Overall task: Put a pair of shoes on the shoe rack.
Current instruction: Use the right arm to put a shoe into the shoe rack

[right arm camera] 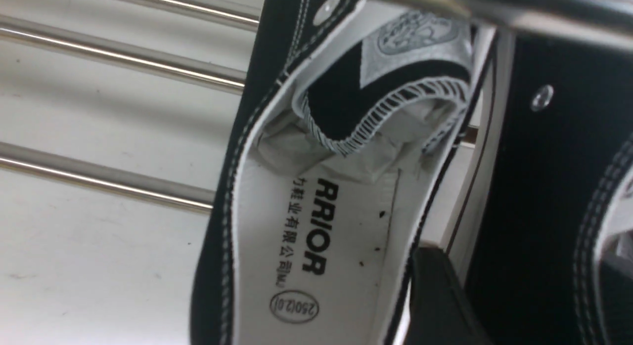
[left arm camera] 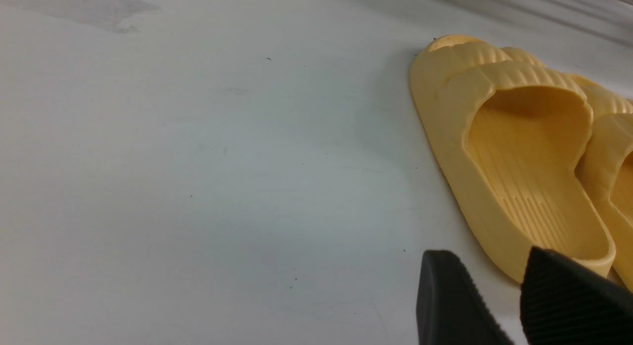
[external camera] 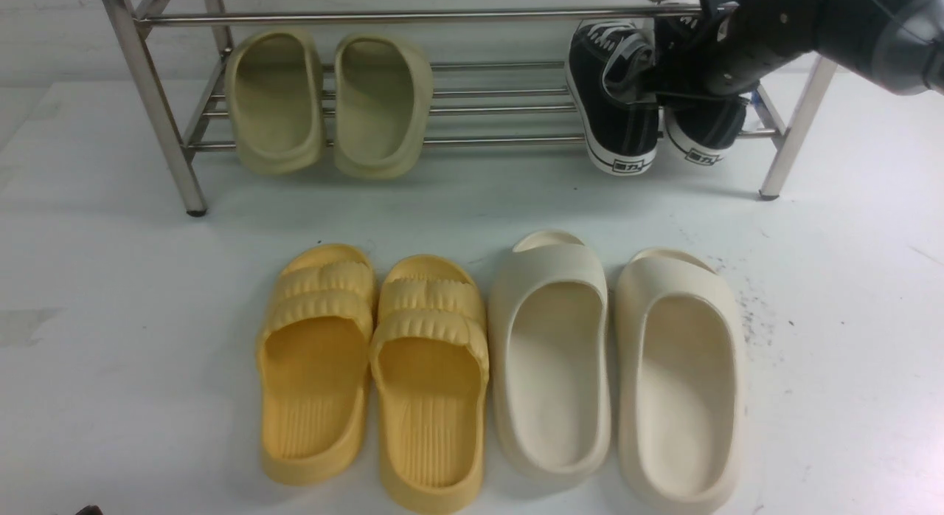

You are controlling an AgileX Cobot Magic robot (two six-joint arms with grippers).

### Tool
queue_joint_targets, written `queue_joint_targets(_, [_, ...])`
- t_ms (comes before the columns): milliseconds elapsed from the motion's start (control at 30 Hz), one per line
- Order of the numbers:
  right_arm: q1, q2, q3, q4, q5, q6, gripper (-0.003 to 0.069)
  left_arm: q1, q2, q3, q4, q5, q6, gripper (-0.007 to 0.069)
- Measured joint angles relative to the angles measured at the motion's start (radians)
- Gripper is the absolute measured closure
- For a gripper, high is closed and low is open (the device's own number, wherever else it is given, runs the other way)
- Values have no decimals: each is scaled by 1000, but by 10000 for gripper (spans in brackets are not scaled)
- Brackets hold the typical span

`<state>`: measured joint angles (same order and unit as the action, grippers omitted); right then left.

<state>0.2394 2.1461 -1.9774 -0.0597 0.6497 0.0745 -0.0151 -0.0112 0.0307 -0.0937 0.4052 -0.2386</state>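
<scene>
In the front view, the shiny shoe rack (external camera: 147, 80) runs across the top of the picture. The pair of shoes (external camera: 619, 128) is on its low bars, in the upper right. They are black sneakers, side by side, and their white heels with labels point at us. Two green slides (external camera: 274, 102) lie on the same bars in the upper left. The right arm (external camera: 774, 35) comes in from the upper right corner, and its tip is down at the sneakers. On the white floor (external camera: 110, 279) in the lower half sit two yellow slippers (external camera: 317, 367), with two cream slides (external camera: 553, 360) to their right.

In the left wrist view, the left gripper (left arm camera: 489, 261) has its two black fingers (left arm camera: 445, 300) spread apart, with nothing between them. It hangs over the floor, just beside the heel of a yellow slipper.

In the right wrist view, we look down into one sneaker, at its white inside with black print. The other sneaker is right next to it. Rack bars run beneath them. The right gripper (right arm camera: 524, 295) has one finger between the two sneakers and one finger that seems to be inside the second sneaker. The fingers stand wide apart, so it looks let go, though the far finger is hard to see.
</scene>
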Motion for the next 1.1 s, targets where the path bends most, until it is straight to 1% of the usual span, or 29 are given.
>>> queue_joint_targets(67, [0, -37, 0, 22, 28, -1, 267, 0, 0, 0, 0, 0, 0, 386])
queue_joint_targets(233, [0, -93, -2, 31, 63, -1, 279, 0, 0, 0, 0, 0, 0, 386])
queue_joint_targets(367, [0, -116, -2, 28, 156, -2, 319, 0, 0, 0, 0, 0, 0, 386])
queue_joint_targets(467, [0, -141, -2, 29, 257, -12, 370, 0, 0, 0, 0, 0, 0, 386])
queue_joint_targets(533, [0, -168, -2, 32, 324, -33, 417, 0, 0, 0, 0, 0, 0, 386])
queue_joint_targets(633, [0, -220, -1, 35, 443, -65, 517, 0, 0, 0, 0, 0, 0, 386])
queue_joint_targets(700, [0, -264, 28, 35, 476, -75, 571, 0, 0, 0, 0, 0, 0, 386])
queue_joint_targets(733, [0, -264, 34, 35, 477, -75, 571, 0, 0, 0, 0, 0, 0, 386])
queue_joint_targets(767, [0, -302, 89, 34, 478, -75, 608, 0, 0, 0, 0, 0, 0, 386])
queue_joint_targets(833, [0, -363, 189, 36, 443, -66, 635, 0, 0, 0, 0, 0, 0, 386])
queue_joint_targets(900, [0, -417, 327, 44, 347, -44, 646, 0, 0, 0, 0, 0, 0, 386])
queue_joint_targets(933, [0, -417, 339, 44, 337, -41, 646, 0, 0, 0, 0, 0, 0, 386])
queue_joint_targets(967, [0, -431, 394, 48, 283, -25, 647, 0, 0, 0, 0, 0, 0, 386])
queue_joint_targets(1000, [0, -434, 476, 60, 183, 2, 647, 0, 0, 0, 0, 0, 0, 386])
queue_joint_targets(1033, [0, -434, 484, 60, 173, 3, 647, 0, 0, 0, 0, 0, 0, 386])
queue_joint_targets(1067, [0, -414, 533, 81, 96, 12, 647, 0, 0, 0, 0, 0, 0, 386])
queue_joint_targets(1100, [0, -411, 537, 84, 87, 13, 647, 0, 0, 0, 0, 0, 0, 386])
